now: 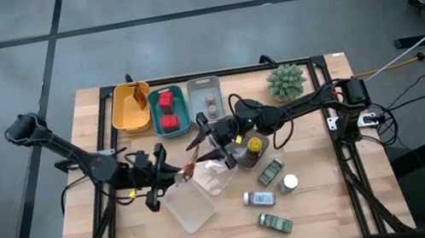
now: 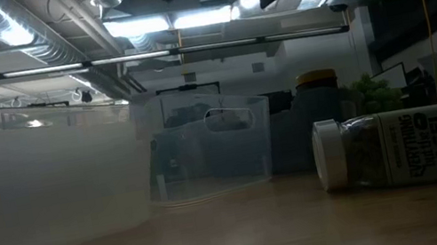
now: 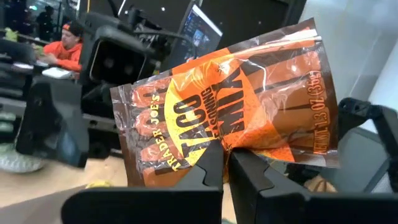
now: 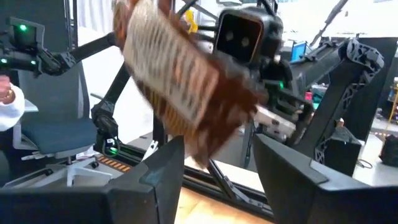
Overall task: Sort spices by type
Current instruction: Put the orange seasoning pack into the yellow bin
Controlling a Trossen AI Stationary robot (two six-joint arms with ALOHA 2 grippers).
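Observation:
My left gripper (image 3: pixel 226 163) (image 1: pixel 172 176) is shut on a crinkly orange foil taco packet (image 3: pixel 236 99) (image 1: pixel 190 168), held in the air above the clear trays at the table's middle. My right gripper (image 4: pixel 217 163) (image 1: pixel 209 139) is open and faces the packet's printed back (image 4: pixel 177 81) from the right. Its fingers stand on either side of the packet's lower end without touching it. Another orange packet (image 1: pixel 140 96) lies in the yellow bin (image 1: pixel 127 118). Red cubes (image 1: pixel 167 111) sit in the teal bin and brown jars (image 1: pixel 210 101) in the grey bin. My left gripper pinches the packet between its two fingers at the middle of one long edge (image 3: pixel 227 147). The fingers come level from the table's left. The packet is lifted clear of the table and fans out beyond the fingertips, crinkled, toward the right gripper.
Two clear trays (image 1: pixel 188 208) (image 1: pixel 220 176) lie below the grippers. A yellow-lidded jar (image 1: pixel 253 145), green-labelled jars (image 1: pixel 271 171) (image 1: pixel 259 199) (image 1: pixel 275 223) and a white-capped bottle (image 1: pixel 290 182) are right of them. Three jars lie on their sides (image 2: pixel 387 158). The spiky plant (image 1: pixel 286 81) stands at the far right.

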